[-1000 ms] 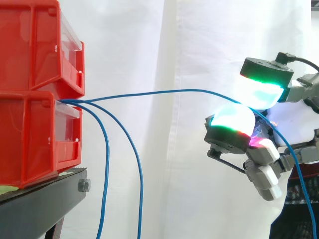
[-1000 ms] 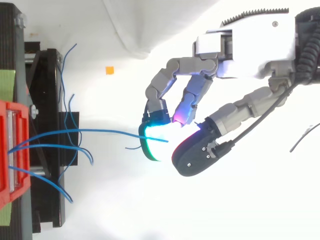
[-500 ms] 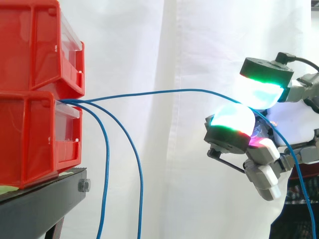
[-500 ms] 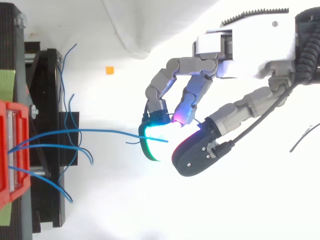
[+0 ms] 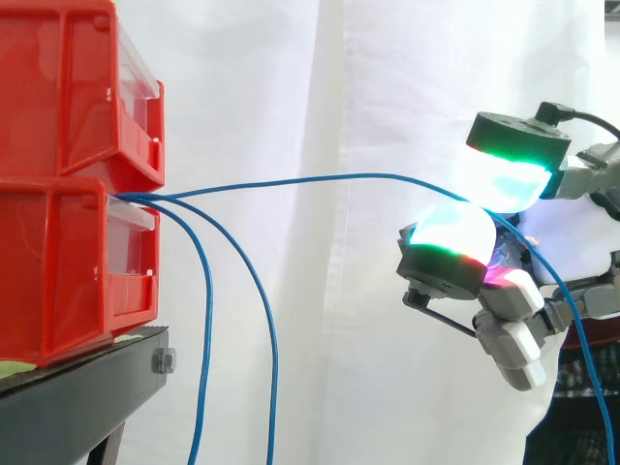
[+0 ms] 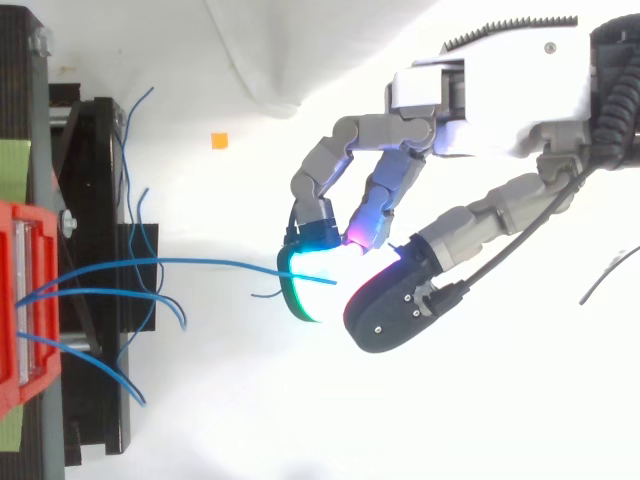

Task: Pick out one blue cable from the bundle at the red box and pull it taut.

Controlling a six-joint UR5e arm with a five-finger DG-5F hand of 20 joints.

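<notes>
Fingers [image 5: 448, 235] pinching blue cable [image 5: 329, 176] | fr lower red bin [image 5: 58, 271] (2 more cables [image 5: 274, 368] droop out)

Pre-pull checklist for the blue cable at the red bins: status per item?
1. Single cable picked: ok. One thin blue cable runs from the lower red plastic bin to the hand.
2. Grip: ok. The glowing fingertips pinch it, and its tail drops down behind them.
3. Clearance: ok. The other two blue cables hang down beside the black stand, apart from the hand.
4. Taut: not ok. The held cable bows in a shallow arc.
5. Anchoring inside the bin: cannot tell, as the cable's end is hidden.
</notes>
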